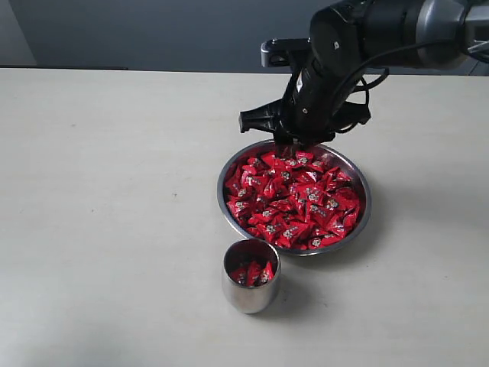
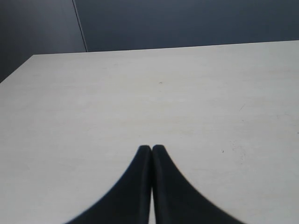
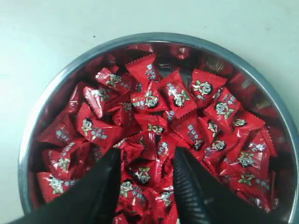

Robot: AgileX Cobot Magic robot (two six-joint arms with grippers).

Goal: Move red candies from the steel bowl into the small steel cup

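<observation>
While the left gripper (image 2: 152, 148) is sitting closed, the right gripper (image 3: 147, 155) is standing open above candies (image 3: 177, 95) in the bowl (image 3: 159, 37), wrapper lettering showing unreadably small.

Carries rounded, glossy black casing on the right arm (image 1: 340, 46), joined at 2 o'clock to a silver-grey cylindrical link (image 1: 443, 21). Trails thin black cables (image 1: 372, 79) in loops at 3 o'clock of the wrist. Bears a pale grey bracket (image 1: 275, 52) at 10 o'clock of the casing and a black crossbar (image 1: 260, 118) lower down. Ends in the right end effector (image 3: 148, 156): two matt black fingers (image 3: 98, 186), curved and tapering, with fine ribbing on one inner face. Shows the left end effector (image 2: 151, 149) as two smooth black prongs (image 2: 128, 191) narrowing to rounded tips.
</observation>
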